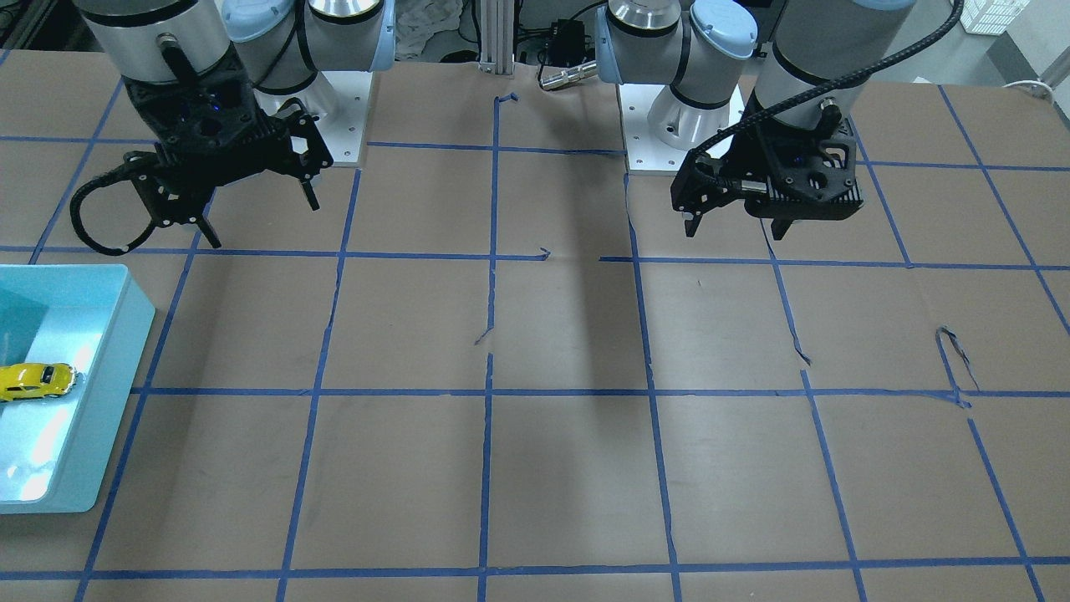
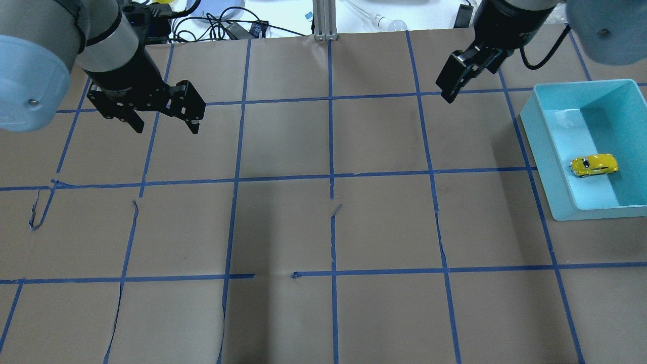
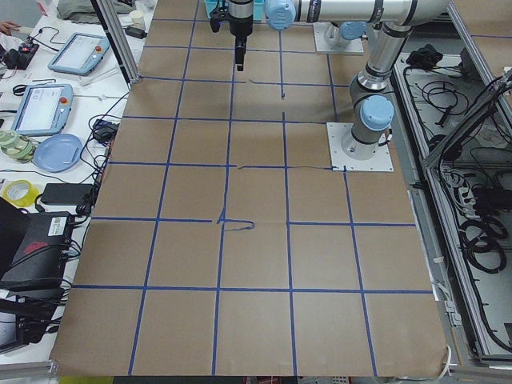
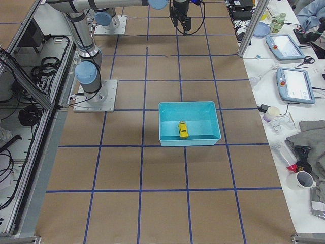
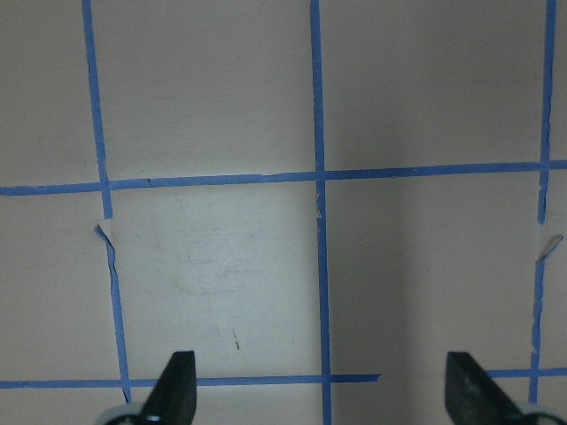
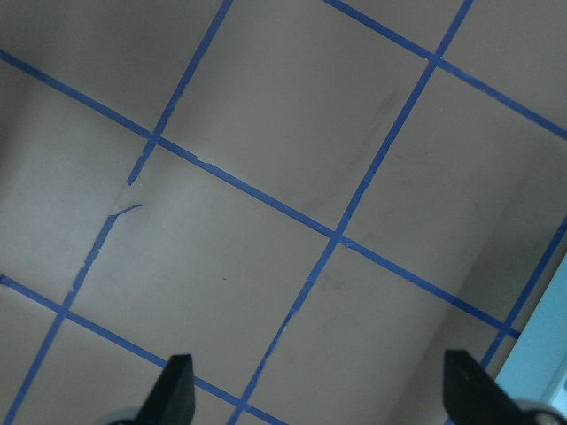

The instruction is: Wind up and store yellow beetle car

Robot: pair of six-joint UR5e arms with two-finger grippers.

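Yellow beetle car [image 2: 594, 165] lies in teal bin [image 2: 550, 167]; left gripper [image 2: 166, 126], right gripper [image 1: 263, 221] both wide.

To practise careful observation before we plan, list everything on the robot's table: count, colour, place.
glossy bright-yellow toy beetle car: one, yellow, on the floor inside the bin.
open-topped turquoise plastic bin: one, turquoise, on the table at the robot's right.
blue tape grid lines: many, blue, across the table cover.
brown paper table cover: one, brown, over the table.
left gripper: one, black, open, empty, above bare cover.
right gripper: one, black, open, empty, apart from the bin.
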